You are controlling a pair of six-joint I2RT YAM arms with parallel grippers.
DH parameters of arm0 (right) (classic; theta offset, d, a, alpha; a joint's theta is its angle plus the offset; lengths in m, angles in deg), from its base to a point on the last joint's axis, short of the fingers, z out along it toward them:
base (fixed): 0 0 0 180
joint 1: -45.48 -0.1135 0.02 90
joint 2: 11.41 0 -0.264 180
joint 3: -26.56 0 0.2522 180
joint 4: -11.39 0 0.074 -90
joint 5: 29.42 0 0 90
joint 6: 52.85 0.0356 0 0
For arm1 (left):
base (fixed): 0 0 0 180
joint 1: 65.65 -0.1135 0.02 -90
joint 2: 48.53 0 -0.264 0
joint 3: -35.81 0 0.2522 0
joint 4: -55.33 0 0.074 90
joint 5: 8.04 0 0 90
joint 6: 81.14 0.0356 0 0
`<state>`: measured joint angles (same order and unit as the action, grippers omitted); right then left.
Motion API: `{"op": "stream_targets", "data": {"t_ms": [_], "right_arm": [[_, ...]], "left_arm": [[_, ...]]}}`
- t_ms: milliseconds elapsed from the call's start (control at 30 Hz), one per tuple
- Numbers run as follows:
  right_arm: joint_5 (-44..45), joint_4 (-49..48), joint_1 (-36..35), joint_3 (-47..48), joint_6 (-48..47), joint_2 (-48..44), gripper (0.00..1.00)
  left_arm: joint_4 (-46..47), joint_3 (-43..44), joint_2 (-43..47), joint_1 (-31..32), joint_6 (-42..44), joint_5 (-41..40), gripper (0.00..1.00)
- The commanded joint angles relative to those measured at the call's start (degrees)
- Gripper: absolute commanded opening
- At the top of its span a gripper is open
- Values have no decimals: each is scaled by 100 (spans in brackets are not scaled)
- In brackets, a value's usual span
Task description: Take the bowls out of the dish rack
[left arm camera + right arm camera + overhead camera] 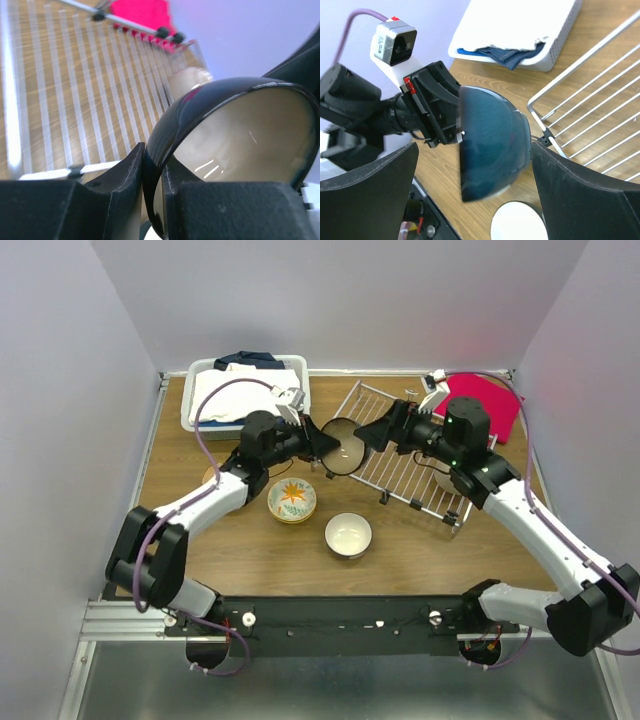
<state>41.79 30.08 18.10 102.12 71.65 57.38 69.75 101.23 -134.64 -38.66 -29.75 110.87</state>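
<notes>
Sideways, teal bowl (492,145) (mouth facing left)

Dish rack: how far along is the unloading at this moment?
Done: a flower-patterned bowl and a white-inside bowl sit on the table. In hand: left fingers pinch the rim of a dark bowl; right fingers stand open beside it. Left: at least one pale bowl on the dish rack.
</notes>
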Motion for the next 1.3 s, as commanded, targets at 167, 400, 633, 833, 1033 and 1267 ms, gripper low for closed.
{"op": "stream_targets", "data": {"t_ms": [167, 400, 633, 833, 1033, 1267], "right_arm": [[234, 658, -31, 183, -1042, -411, 100], [613, 756, -31, 87, -1288, -332, 100], [841, 588, -22, -71, -1402, -226, 100], [859, 544, -31, -221, -1393, -261, 100], [1017, 632, -22, -353, -1455, -393, 100], [1359, 799, -22, -441, -1613, -516, 100]], "left_arm": [[-4178, 187, 1815, -35, 1251, -1974, 0], [-6016, -279, 2949, -35, 970, -2592, 0], [-6852, -1016, 3433, -35, 303, -2478, 0], [-7116, -1535, 3671, -35, -278, -2495, 0], [-6976, -1843, 3900, -9, -603, -2609, 0], [-6292, -2467, 3706, 44, -1078, -2442, 0]]}}
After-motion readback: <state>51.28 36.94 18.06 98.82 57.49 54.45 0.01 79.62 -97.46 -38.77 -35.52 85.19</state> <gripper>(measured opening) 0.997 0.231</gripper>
